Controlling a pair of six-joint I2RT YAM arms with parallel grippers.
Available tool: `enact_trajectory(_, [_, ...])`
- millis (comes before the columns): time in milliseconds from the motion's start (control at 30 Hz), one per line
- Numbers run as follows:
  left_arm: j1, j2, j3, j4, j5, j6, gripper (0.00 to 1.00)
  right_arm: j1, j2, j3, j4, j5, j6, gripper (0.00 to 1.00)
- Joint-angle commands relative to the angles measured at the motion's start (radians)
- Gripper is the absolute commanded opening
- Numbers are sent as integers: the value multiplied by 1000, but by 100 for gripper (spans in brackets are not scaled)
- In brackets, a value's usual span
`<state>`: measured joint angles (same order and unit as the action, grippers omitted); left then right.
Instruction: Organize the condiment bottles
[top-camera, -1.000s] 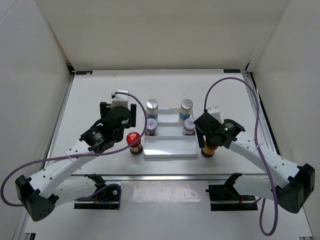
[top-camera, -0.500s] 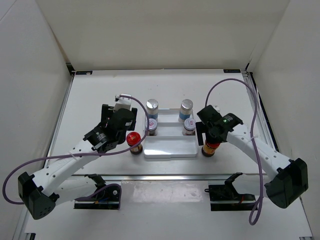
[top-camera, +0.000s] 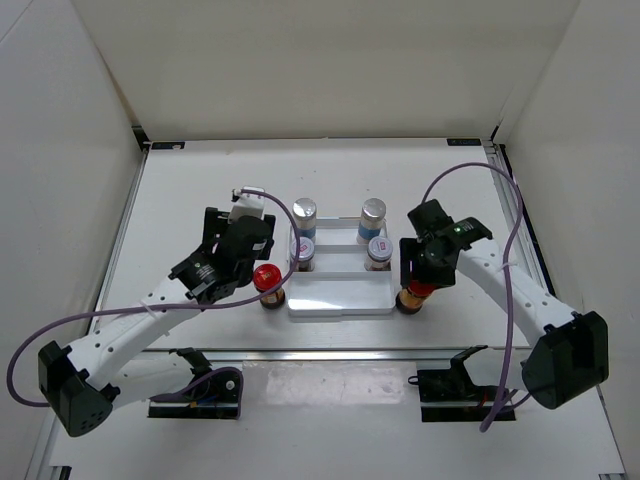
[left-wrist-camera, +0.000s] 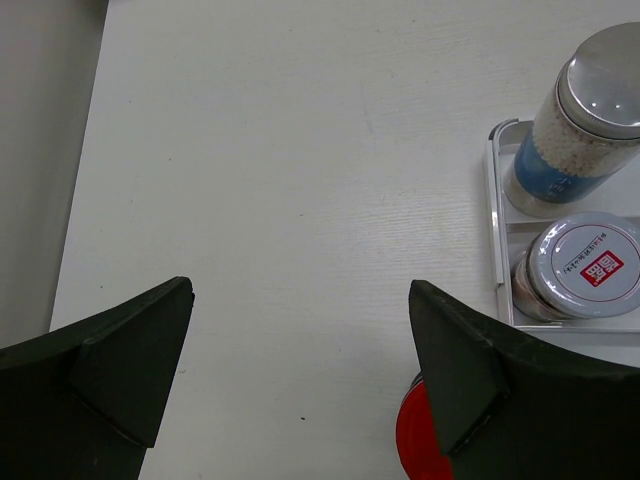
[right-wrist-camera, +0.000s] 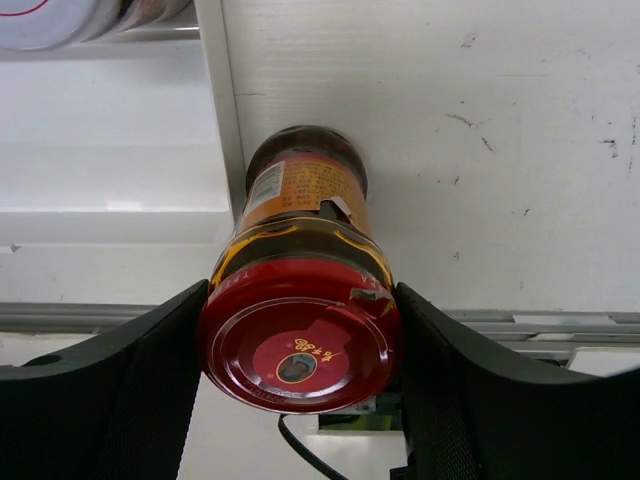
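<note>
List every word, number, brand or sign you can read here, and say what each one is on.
Nothing reads clearly.
Grey-lidded jar: red square with white characters on the lid, too blurred to read.
Red-lidded jar: round lid emblem and orange side label, print too small.
Silver-capped bottle: blue-white label, no legible text.

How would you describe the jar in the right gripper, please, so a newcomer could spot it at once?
Find the white tray in the middle of the table. Just off its right edge stands a red-lidded jar with an orange label, clasped by the right gripper. Its twin stands off the tray's left edge instead.
</note>
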<state>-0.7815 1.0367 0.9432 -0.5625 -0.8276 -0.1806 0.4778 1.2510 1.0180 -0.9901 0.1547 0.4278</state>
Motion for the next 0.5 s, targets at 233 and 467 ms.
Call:
enact_trajectory(233, [-4,-3,34,18,-2,6,99,142,-97,292,-168,239,86,1])
enact_trajectory(467, [-4,16,43,27,-2,15,99,260,-87,309,-131,189,123,1])
